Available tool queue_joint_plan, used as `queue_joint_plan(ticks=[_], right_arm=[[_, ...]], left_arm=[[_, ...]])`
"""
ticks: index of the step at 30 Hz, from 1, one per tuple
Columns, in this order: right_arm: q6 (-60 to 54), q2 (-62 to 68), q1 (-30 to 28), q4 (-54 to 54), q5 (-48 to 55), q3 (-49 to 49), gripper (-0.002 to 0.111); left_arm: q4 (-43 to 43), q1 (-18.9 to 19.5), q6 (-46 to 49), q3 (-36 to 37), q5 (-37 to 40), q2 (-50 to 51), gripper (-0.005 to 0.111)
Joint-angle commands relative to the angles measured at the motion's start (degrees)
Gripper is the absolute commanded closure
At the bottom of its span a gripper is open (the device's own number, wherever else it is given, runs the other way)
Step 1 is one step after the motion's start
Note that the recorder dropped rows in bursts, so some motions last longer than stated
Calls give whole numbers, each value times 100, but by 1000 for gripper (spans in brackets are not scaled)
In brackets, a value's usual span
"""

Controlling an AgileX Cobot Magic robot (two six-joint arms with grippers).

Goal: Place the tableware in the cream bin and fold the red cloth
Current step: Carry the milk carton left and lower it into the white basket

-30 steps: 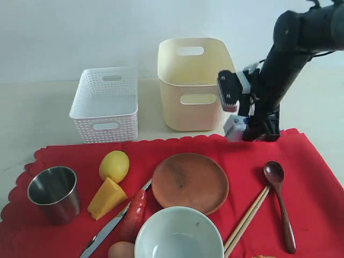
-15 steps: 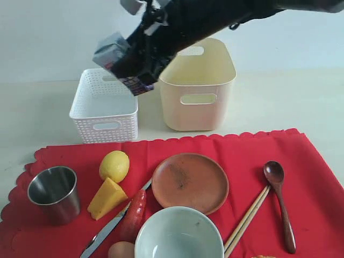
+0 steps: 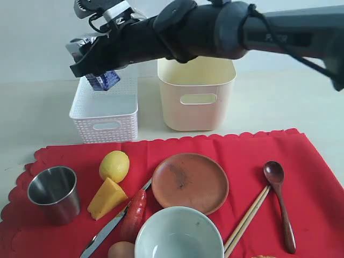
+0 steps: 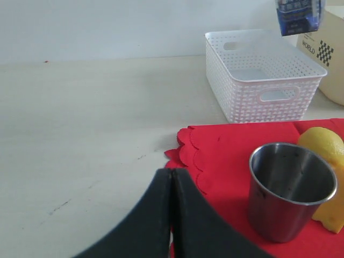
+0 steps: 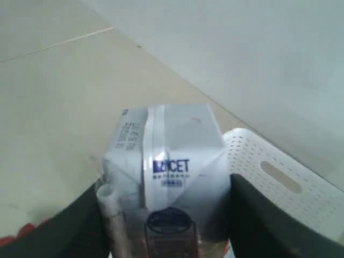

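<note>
One steel cup (image 4: 292, 191) near left pincer (image 4: 172, 172)

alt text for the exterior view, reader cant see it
The right gripper holds a small blue-white carton above the white lattice basket, beside the cream bin. In front, a red cloth carries a steel cup, lemon, cheese, knife, brown plate, pale green bowl, spoon and chopsticks.

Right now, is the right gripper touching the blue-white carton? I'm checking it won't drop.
Touching. The right wrist view shows the carton wedged between the right gripper's dark fingers, one against each side.
</note>
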Motion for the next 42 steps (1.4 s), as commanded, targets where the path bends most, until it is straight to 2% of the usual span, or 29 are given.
queue_joint_plan(ticks=[1,16,19,29,36,42], right_arm=[[99,382,17,553,-744,-306,108],[87,1308,17,616,-1479,-572,108],[87,1403,17,616,-1424,-572,101],[87,1285,17,616,-1304,-572,62],[87,916,17,616,-1077,-572,54],[87,949,17,616,-894,-572,53]], left_arm=[[-2,20,-29,18,-52,-33,107],[-2,20,-29,18,-52,-33,107],[-2,20,-29,18,-52,-33,107],[-2,20,-29,18,-52,-33,107],[-2,20,-29,18,-52,-33,107],[-2,20,-29,18,-52,-33,107]])
